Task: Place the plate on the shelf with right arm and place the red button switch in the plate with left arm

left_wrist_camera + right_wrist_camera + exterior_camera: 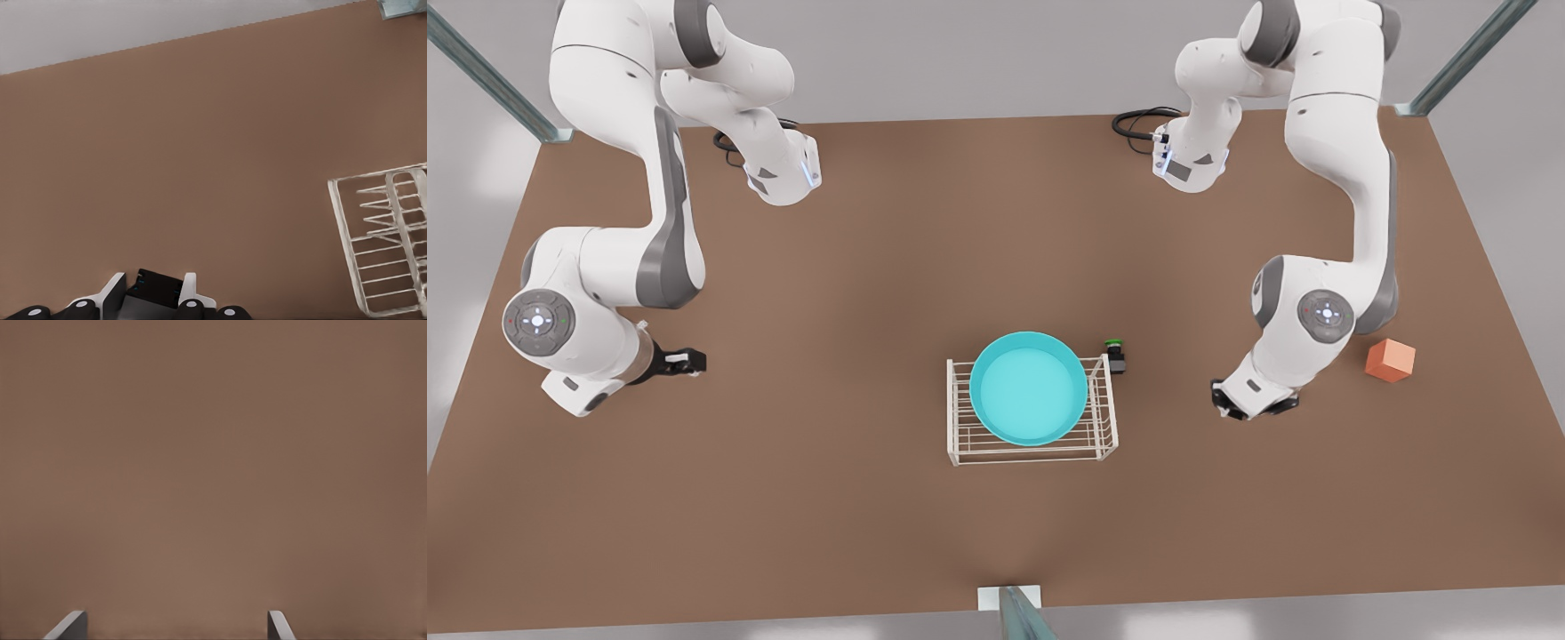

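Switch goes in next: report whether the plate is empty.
Empty: the plate on the shelf shows a bare pale inside. Left gripper, off the front view's left, grips a dark box; right gripper hangs open opposite.

Left pincer [692, 362] [152, 285] is clamped, level; right pincer [1249, 409] [177, 628] spread, pointing down.

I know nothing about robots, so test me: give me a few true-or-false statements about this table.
1. The plate sits on the rack. True.
2. The switch beside the rack has a red cap. False: the switch has a green cap.
3. The cube lies in the plate. False: the cube is on the table, far from the plate.
4. The left gripper grips a small dark box. True.
5. The right gripper is shut on the cube. False: the right gripper is open over bare table.
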Robot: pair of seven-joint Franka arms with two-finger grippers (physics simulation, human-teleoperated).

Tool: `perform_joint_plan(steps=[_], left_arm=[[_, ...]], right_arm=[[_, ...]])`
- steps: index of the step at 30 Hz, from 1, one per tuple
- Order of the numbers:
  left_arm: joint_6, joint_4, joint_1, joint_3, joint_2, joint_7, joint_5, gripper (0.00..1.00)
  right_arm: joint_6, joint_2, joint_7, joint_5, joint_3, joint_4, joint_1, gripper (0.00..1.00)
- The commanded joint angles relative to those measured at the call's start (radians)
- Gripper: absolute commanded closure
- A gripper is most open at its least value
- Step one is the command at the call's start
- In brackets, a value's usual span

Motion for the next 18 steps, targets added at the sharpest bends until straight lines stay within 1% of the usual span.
perform_joint_plan(steps=[1, 4, 5, 7, 8, 10, 13, 14, 15, 18], left_arm=[[-0.191, 0.045, -0.039, -0.019, -0.001, -0.461, -0.019, 0.61], [-0.248, 0.1, -0.04, -0.166, 0.001, -0.706, -0.017, 0.61], [-0.248, 0.144, -0.069, -0.205, 0.011, -0.838, -0.019, 0.61], [-0.246, 0.264, -0.143, -0.205, 0.09, -0.979, -0.019, 0.61], [-0.238, 0.304, -0.18, -0.205, 0.106, -1.022, -0.02, 0.61], [-0.211, 0.4, -0.256, -0.205, 0.182, -1.134, -0.016, 0.61], [-0.133, 0.405, -0.293, -0.205, 0.228, -1.166, -0.008, 0.61], [-0.093, 0.405, -0.301, -0.205, 0.24, -1.179, -0.008, 0.59], [-0.087, 0.405, -0.303, -0.202, 0.245, -1.163, 0.01, 0.0], [-0.059, 0.404, -0.301, -0.195, 0.249, -1.131, 0.029, 0.0]], right_arm=[[-0.014, -0.001, -0.058, -0.001, -0.001, 0.001, 0.0, 0.0], [-0.014, -0.001, -0.058, -0.002, -0.001, 0.001, 0.0, 0.0], [-0.014, -0.001, -0.058, -0.002, 0.0, 0.001, 0.0, 0.0], [-0.014, -0.001, -0.058, -0.002, -0.001, 0.001, 0.0, 0.0], [-0.014, -0.001, -0.058, -0.004, 0.0, 0.001, 0.0, 0.0], [-0.014, -0.001, -0.058, -0.004, 0.0, 0.001, 0.0, 0.0], [-0.014, -0.001, -0.058, -0.004, 0.0, 0.001, 0.0, 0.0], [-0.014, 0.001, -0.058, -0.002, 0.0, 0.001, 0.0, 0.0], [-0.014, 0.001, -0.058, -0.002, 0.0, 0.001, 0.0, 0.0], [-0.014, 0.001, -0.058, -0.002, 0.0, 0.001, 0.0, 0.0]])
